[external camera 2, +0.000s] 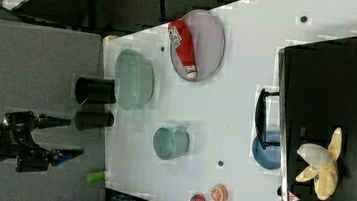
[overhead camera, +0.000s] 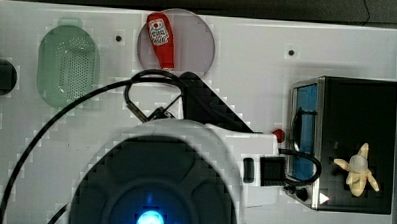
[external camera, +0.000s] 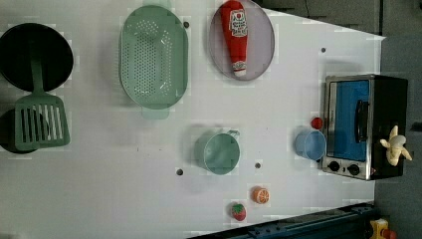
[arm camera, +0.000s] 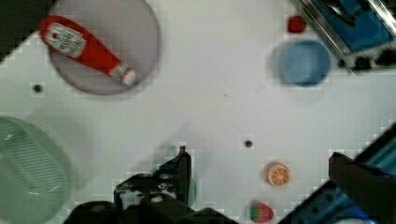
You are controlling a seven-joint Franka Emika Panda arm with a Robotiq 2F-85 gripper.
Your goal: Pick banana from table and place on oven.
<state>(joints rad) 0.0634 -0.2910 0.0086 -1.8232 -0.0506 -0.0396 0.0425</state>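
Banana (external camera 2: 321,166) lies atop oven (external camera 2: 339,82) (gripper (external camera 2: 59,138) open, well apart).

A ketchup bottle (external camera: 236,37) lies on a grey plate (external camera: 261,52) beside a green colander (external camera: 153,57).

Bright, even overhead light washes the white table (external camera: 124,199) nearly flat, shadows soft, all views blocky and blurred.

- the gripper (external camera 2: 64,141) stands wide open in the right view, its two dark fingers (external camera 2: 53,121) spread well apart and holding nothing.
- there it points toward the right view's right, though really almost straight down.
- in the top view the arm's (overhead camera: 184,166) white wrist and black cabling loom large.
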